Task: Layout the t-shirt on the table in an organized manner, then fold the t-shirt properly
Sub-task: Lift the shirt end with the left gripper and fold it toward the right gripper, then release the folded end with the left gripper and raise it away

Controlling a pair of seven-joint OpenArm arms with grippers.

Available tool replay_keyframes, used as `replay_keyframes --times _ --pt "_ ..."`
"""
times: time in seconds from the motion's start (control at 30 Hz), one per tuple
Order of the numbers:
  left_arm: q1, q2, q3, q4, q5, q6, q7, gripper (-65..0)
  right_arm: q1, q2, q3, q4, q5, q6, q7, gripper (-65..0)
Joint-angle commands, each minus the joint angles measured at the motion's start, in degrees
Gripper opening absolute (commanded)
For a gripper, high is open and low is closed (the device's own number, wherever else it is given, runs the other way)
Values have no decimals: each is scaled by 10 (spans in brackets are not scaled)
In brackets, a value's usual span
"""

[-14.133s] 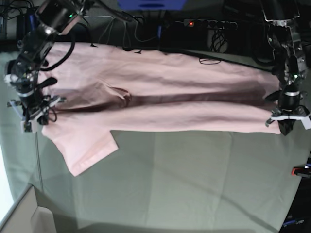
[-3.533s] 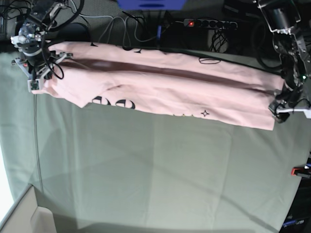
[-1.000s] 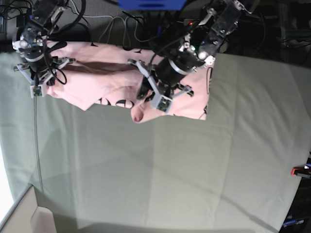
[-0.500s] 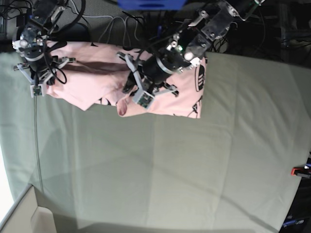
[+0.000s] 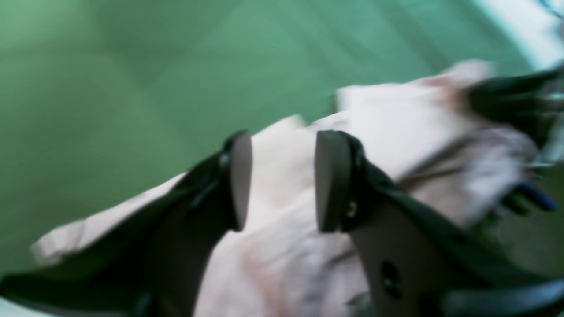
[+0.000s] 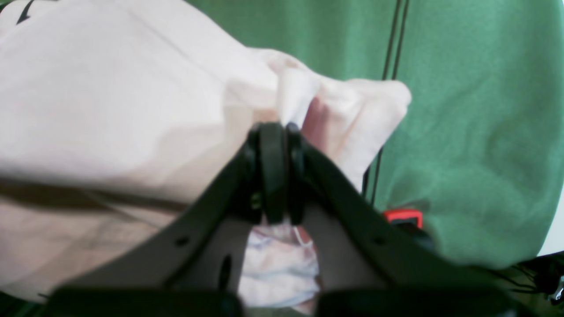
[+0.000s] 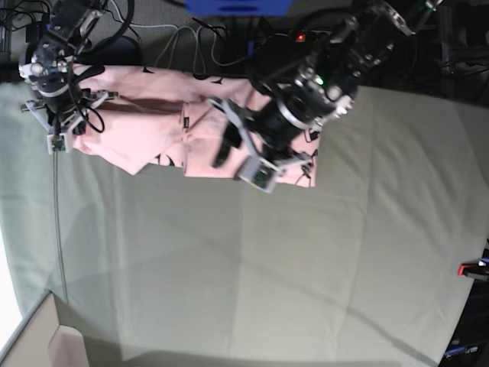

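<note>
T-shirt (image 6: 110, 101) fabric is sitting pinched between the shut jaws of the right gripper (image 6: 274, 132), a small peak of pale pink cloth standing up just past the fingertips in the right wrist view. Around that pinch the garment is bunching into soft folds, and a black mark of its lettering is showing at the top left corner of that view. Beyond the cloth, the green-looking table (image 6: 476, 132) cover is running out to the edge, where a red clamp (image 6: 402, 216) is sitting beside a thin dark cable (image 6: 387, 66).

Over at the left gripper (image 5: 280, 180), the jaws are standing apart with pink cloth showing through the gap between the two dark pads (image 5: 328, 180); nothing is being held there. The view is blurred, but the pads are not touching the fabric beneath.

From the base view, the t-shirt (image 7: 202, 141) is lying folded over itself along the far side of the table (image 7: 252, 267), stretching from the right gripper (image 7: 55, 126) at the far left corner to the left gripper (image 7: 241, 153) near the middle. Black lettering is showing along its near edge and on the doubled right end. A power strip (image 7: 302, 35) and loose cables are lying behind the table
</note>
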Motion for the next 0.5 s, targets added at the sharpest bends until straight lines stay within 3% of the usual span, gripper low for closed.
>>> replay_keyframes --times 0.0,0.17,0.33,0.47 --pt "3 1 -15 -3 -2 -2 -11 -453 3 4 0 12 6 -2 10 -650" --pt "15 4 -36 -58 -2 -7 -7 -478 3 4 0 12 6 -2 10 -650" --pt "-17 4 63 -86 0 -8 55 -477 3 4 3 13 5 -2 10 -650" --pt "-52 4 153 -84 -2 -8 60 -477 2 4 3 13 5 -2 10 -650"
